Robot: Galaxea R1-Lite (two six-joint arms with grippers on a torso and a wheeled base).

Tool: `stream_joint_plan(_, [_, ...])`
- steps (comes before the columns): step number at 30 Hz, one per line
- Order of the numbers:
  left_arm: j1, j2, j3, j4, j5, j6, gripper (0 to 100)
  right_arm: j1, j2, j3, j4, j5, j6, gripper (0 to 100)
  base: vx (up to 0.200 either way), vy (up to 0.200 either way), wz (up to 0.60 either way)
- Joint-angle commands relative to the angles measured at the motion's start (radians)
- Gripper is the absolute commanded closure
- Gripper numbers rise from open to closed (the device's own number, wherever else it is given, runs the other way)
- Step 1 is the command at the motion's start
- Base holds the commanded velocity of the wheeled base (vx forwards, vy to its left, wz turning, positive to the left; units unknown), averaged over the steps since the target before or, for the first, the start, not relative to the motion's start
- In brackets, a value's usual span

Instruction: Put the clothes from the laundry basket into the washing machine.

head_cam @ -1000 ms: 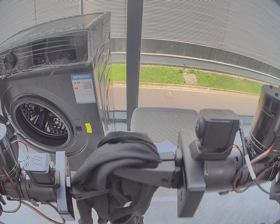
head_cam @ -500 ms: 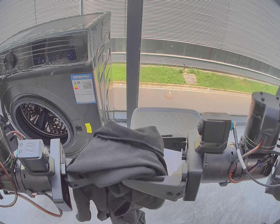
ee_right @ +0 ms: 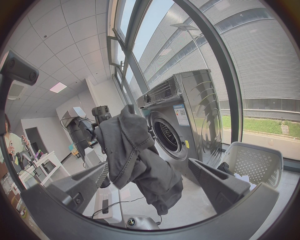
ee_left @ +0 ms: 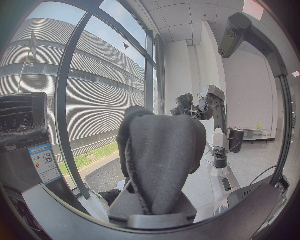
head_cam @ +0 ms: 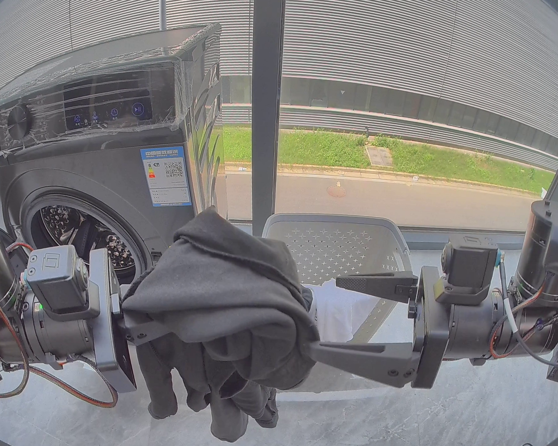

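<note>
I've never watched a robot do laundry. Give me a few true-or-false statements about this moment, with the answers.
1. The drum of the washing machine is uncovered. True.
2. The dark grey garment lies inside the drum. False: it hangs from the left gripper, outside the machine.
3. The right gripper is clamped on the garment. False: its fingers are spread wide apart.
4. The laundry basket holds a white cloth. True.
5. The basket stands on the robot's left of the machine. False: it stands on the robot's right of it.
</note>
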Motion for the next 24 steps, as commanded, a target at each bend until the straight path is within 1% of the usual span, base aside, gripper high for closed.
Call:
stream_joint_plan(1, [0.004, 0.005, -0.019, -0.001, 0.000, -0.001, 100, 0.014, 0.046, 0.037, 0.001, 0.005, -0.022, 0, 0.000, 0.000, 0.00])
stream_joint_plan(2, [0.004, 0.006, -0.021, -0.001, 0.000, -0.001, 100, 0.014, 0.059, 0.040, 0.001, 0.007, -0.029, 0, 0.000, 0.000, 0.00])
stream_joint_plan(4, [0.004, 0.008, -0.029, -0.001, 0.001, -0.001, 100, 0.014, 0.101, 0.045, 0.001, 0.010, -0.062, 0, 0.000, 0.000, 0.00])
stream_joint_plan(7, [0.004, 0.008, -0.036, -0.001, 0.000, -0.003, 100, 0.008, 0.135, 0.048, 0.001, 0.019, -0.082, 0, 0.000, 0.000, 0.00])
stream_joint_plan(9, [0.004, 0.012, -0.052, 0.001, 0.001, -0.003, 100, -0.034, 0.168, 0.048, -0.015, 0.023, -0.088, 0, 0.000, 0.000, 0.00])
stream_joint_plan(13, [0.018, 0.012, -0.052, 0.001, 0.001, -0.003, 100, -0.109, 0.161, 0.056, -0.064, 0.025, -0.084, 0, 0.000, 0.000, 0.00])
stream_joint_plan(16, [0.025, 0.014, -0.055, 0.001, 0.001, -0.003, 100, -0.144, 0.148, 0.077, -0.070, 0.027, -0.084, 0, 0.000, 0.000, 0.00])
stream_joint_plan(17, [0.025, 0.014, -0.055, 0.001, 0.001, -0.003, 100, -0.144, 0.148, 0.077, -0.070, 0.027, -0.084, 0, 0.000, 0.000, 0.00])
stream_joint_plan(19, [0.048, 0.020, -0.055, 0.001, 0.001, -0.003, 100, -0.146, 0.150, 0.114, -0.079, 0.027, -0.085, 0, 0.000, 0.000, 0.00])
stream_joint_plan(22, [0.051, 0.020, -0.056, 0.001, 0.000, -0.003, 100, -0.135, 0.150, 0.139, -0.093, 0.036, -0.087, 0, 0.000, 0.000, 0.00])
stream_joint_plan(23, [0.051, 0.018, -0.058, 0.001, 0.000, -0.003, 100, -0.120, 0.158, 0.139, -0.095, 0.066, -0.093, 0, 0.000, 0.000, 0.00])
stream_joint_plan(24, [0.051, 0.017, -0.058, 0.001, -0.002, -0.003, 100, -0.106, 0.162, 0.134, -0.095, 0.077, -0.098, 0, 0.000, 0.000, 0.00])
